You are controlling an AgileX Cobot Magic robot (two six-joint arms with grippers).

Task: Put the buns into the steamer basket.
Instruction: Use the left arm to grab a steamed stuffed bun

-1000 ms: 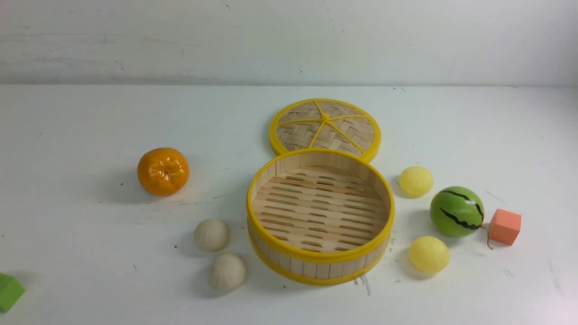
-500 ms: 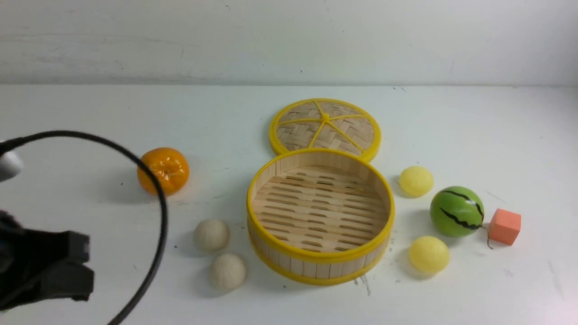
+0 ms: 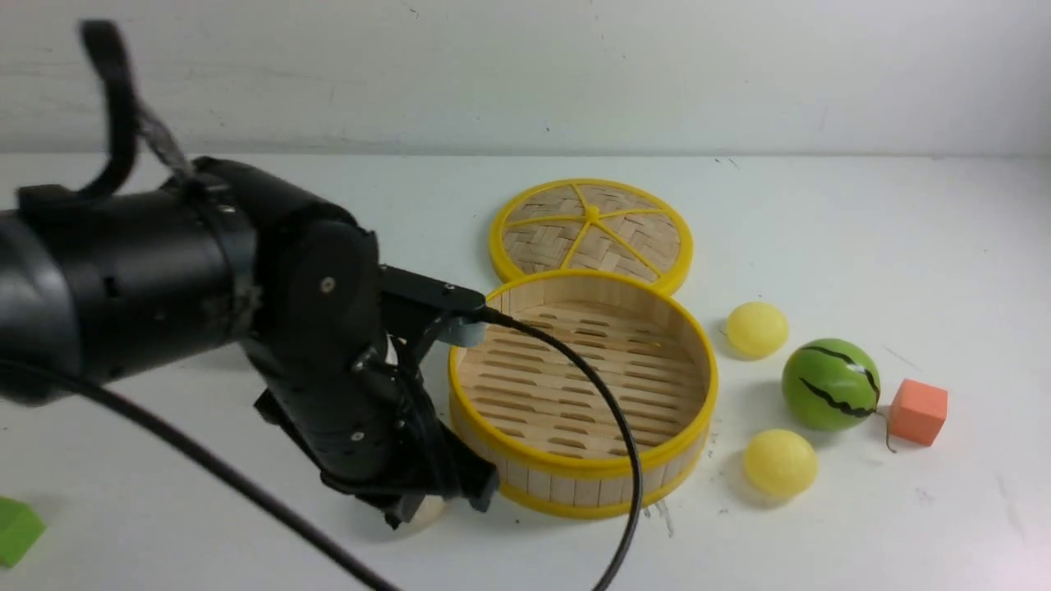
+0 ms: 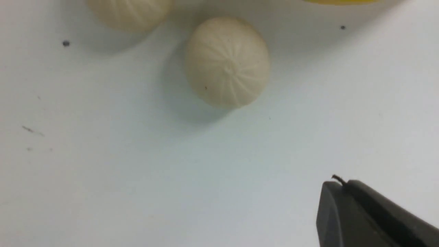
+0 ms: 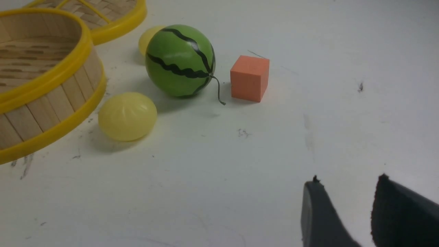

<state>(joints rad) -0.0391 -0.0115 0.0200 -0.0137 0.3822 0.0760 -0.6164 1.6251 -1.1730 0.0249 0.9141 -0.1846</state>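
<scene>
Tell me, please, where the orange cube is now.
In the front view the orange cube sits far on the robot's right, just right of the watermelon ball.

Bench (image 3: 903, 246): white, matt top, flecked with small dark specks and grey scuff marks. Wall (image 3: 525, 74): white, plain, faintly smudged, meeting the bench's far edge in a straight line. Light: even, diffuse; shadows soft and short.

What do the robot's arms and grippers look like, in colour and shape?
The left arm is glossy black, thick and rounded, with screws on its joint; a black cable loops from a grey plug. The right gripper has two dark matte pointed fingers.
</scene>
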